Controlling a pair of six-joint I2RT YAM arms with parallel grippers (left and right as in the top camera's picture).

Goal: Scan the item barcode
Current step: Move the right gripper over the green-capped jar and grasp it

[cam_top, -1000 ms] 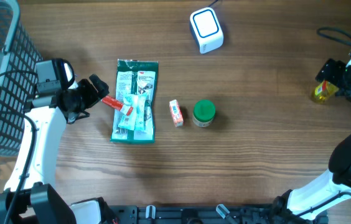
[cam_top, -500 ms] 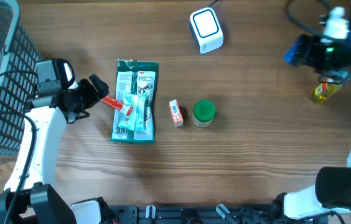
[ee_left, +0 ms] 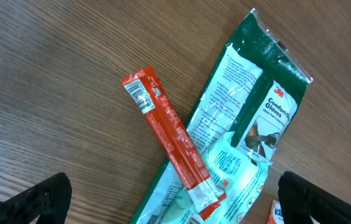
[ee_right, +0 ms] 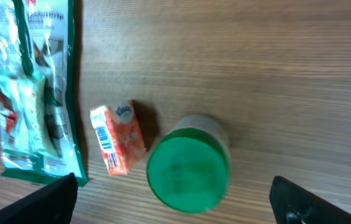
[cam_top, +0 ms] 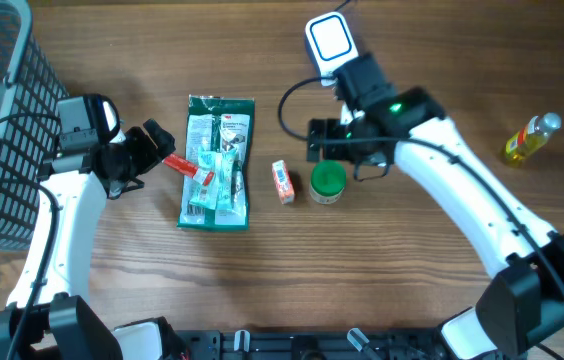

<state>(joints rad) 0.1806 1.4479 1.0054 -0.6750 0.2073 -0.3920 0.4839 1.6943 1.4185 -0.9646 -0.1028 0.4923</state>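
Wood bench (cam_top: pixel 442 250), right end effector (ee_right: pixel 175 204) spread wide above green-lid jar (ee_right: pixel 188 169): I'd drop centred on jar, miss orange carton (ee_right: pixel 116 138) just beside it, pinch the wall, then turn its unseen barcode to white scanner (cam_top: pixel 332 47) beyond jar.

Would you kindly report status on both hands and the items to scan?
Left hand open, beside red packet. Right hand open, over green-lidded jar. Nothing held; orange box close beside jar.
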